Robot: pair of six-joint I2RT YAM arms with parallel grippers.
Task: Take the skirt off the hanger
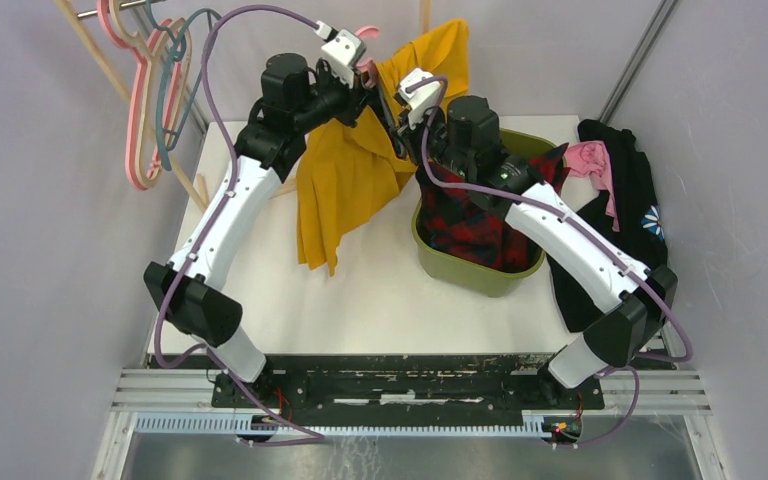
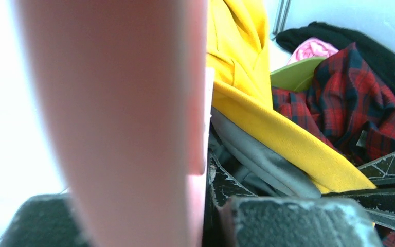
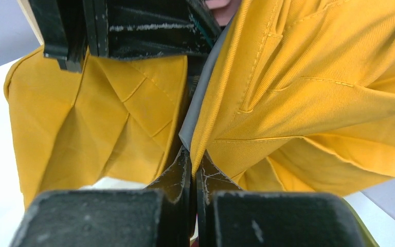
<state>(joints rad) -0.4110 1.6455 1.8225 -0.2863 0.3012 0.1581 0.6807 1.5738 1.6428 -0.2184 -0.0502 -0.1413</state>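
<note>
Both grippers meet high at the back of the table, their tips half buried in the yellow skirt (image 1: 345, 190), which hangs beside the green bin (image 1: 465, 278). The left gripper (image 1: 360, 92) is clamped on the pink hanger (image 2: 128, 128), which blocks over a third of its wrist view. The right gripper (image 3: 191, 159) pinches the skirt's waist edge tight; the hanger's clips are hidden.
</note>
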